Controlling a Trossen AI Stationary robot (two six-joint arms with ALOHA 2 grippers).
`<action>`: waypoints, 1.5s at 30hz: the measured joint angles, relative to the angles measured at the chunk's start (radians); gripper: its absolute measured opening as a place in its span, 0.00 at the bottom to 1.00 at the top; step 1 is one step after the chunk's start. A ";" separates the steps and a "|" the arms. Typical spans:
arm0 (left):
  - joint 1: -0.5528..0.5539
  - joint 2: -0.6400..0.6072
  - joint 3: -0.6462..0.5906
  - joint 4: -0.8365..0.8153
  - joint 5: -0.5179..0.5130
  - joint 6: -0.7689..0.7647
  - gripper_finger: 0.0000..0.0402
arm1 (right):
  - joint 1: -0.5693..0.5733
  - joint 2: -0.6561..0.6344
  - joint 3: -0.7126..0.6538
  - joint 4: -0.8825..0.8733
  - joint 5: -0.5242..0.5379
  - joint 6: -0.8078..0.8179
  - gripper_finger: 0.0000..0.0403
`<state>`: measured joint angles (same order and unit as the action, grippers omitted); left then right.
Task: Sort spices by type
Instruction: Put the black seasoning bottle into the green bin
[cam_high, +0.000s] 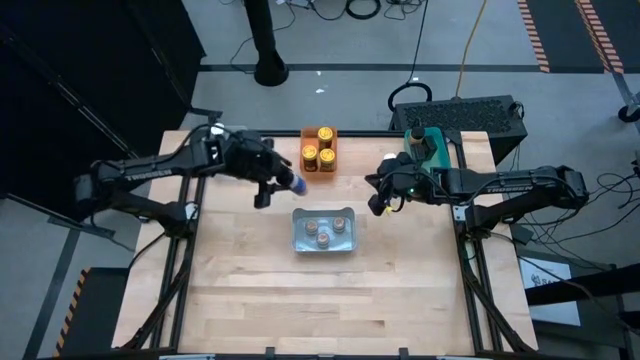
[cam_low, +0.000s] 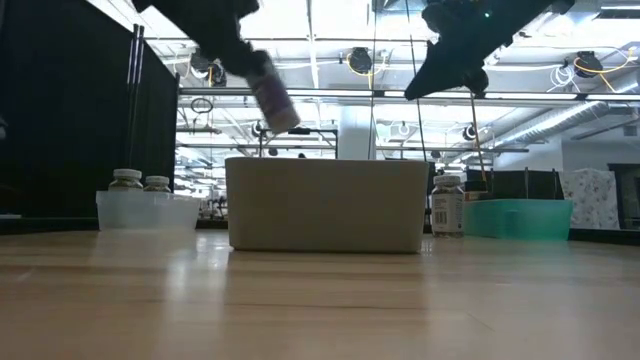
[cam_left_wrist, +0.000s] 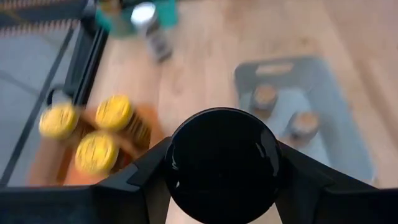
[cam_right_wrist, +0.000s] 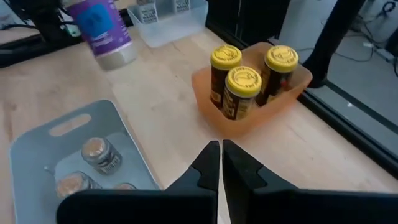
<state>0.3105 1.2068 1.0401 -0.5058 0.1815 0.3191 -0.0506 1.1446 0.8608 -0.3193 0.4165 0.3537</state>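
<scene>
my left gripper (cam_high: 284, 186) holds a black-lidded spice jar (cam_left_wrist: 219, 163) in the air, just beside the orange bin (cam_high: 319, 149) of three yellow-lidded jars (cam_right_wrist: 244, 78). my right gripper (cam_right_wrist: 221, 163) hangs pinched shut near that bin, above the table (cam_high: 330, 300).

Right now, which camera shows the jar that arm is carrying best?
The right wrist view: the jar shows its purple label. The left wrist view sees only its black lid, the low view a blur, the high view a speck.
</scene>
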 joint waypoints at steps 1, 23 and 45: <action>-0.023 0.000 0.000 0.023 -0.003 -0.009 0.54 | 0.004 0.000 0.000 0.008 -0.001 -0.004 0.00; -0.306 0.187 0.002 0.477 -0.144 -0.032 0.54 | 0.325 0.001 0.208 -0.227 0.034 -0.166 0.00; -0.360 0.279 0.001 0.654 -0.173 -0.051 0.54 | 0.367 0.117 0.208 -0.148 0.021 -0.038 0.65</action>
<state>-0.0490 1.4860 1.0412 0.1478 0.0086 0.2681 0.3161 1.2616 1.0687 -0.4673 0.4379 0.3159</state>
